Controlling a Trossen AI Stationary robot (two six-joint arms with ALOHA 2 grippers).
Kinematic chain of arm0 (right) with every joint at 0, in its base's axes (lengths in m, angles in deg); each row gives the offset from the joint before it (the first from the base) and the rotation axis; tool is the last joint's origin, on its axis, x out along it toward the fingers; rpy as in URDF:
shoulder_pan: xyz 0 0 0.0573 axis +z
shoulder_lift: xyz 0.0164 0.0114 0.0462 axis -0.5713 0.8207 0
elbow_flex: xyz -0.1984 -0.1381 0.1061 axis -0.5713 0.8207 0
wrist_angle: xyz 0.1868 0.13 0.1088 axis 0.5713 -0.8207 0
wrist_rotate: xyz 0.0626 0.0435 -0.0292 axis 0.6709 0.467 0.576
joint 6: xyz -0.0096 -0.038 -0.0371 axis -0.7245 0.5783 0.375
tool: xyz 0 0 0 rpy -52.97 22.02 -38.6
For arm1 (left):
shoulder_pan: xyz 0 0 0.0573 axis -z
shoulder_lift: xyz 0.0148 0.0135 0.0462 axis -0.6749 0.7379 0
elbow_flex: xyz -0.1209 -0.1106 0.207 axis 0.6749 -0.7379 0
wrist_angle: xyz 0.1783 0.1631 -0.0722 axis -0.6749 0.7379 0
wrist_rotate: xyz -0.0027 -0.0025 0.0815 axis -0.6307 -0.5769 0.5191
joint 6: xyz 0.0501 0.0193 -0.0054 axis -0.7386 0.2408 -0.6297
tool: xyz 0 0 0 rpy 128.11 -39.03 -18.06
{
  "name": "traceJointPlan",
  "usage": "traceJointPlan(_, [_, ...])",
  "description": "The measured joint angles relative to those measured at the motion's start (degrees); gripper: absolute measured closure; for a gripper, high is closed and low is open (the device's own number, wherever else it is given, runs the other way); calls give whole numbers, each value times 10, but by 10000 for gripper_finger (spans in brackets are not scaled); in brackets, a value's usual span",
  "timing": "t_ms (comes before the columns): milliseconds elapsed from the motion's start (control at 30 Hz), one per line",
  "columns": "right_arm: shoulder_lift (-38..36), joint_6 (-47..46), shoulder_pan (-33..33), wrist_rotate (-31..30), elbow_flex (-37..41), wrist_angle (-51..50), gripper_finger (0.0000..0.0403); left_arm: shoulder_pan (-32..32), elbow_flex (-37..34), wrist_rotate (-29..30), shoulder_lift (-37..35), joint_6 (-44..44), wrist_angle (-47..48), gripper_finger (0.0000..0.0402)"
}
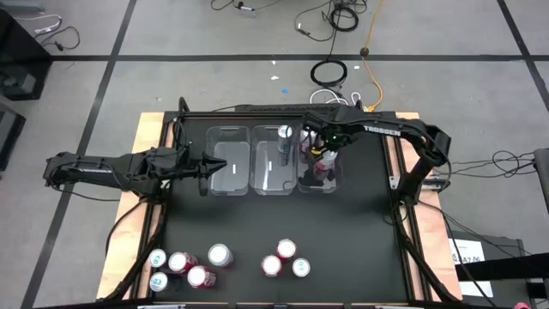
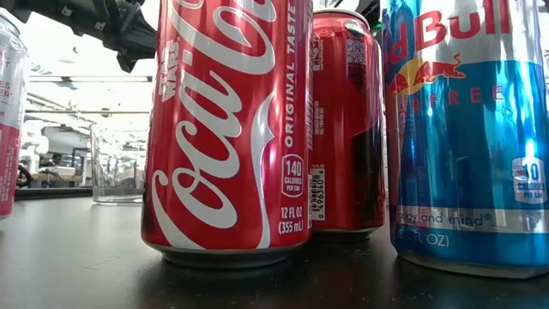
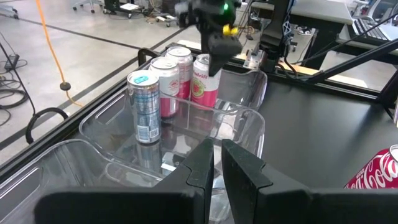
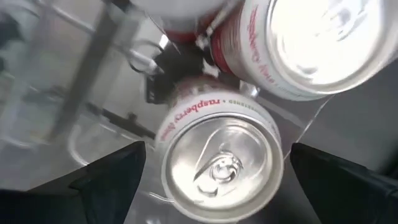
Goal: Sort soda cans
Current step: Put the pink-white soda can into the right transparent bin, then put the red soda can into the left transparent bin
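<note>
Three clear bins stand in a row at the far centre. The left bin (image 1: pixel 227 161) holds no can, the middle bin (image 1: pixel 274 163) holds one blue can (image 3: pixel 144 106), and the right bin (image 1: pixel 319 167) holds pink cans (image 3: pixel 171 81). My right gripper (image 1: pixel 324 146) hangs open over the right bin. Its fingers stand on either side of an upright pink raspberry can (image 4: pixel 217 165) without touching it. My left gripper (image 3: pixel 216 163) is shut and empty, over the left bin. Several more cans stand on their bases near the table's near edge (image 1: pixel 200 276).
Near the near edge stand a left group of cans (image 1: pixel 178 262) and a centre group (image 1: pixel 286 249). In the low view the centre group fills the picture: two red cans (image 2: pixel 227 129) and a blue one (image 2: pixel 467 129). Free black table lies between the bins and these cans.
</note>
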Motion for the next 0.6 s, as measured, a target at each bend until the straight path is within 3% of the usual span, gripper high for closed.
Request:
traceJointPlan(300, [-119, -83, 29, -2, 0, 8, 9, 0, 0, 0, 0, 0, 0, 359])
traceJointPlan(600, [-188, -96, 203, -135, 0, 18, 9, 0, 0, 0, 0, 1, -6, 359])
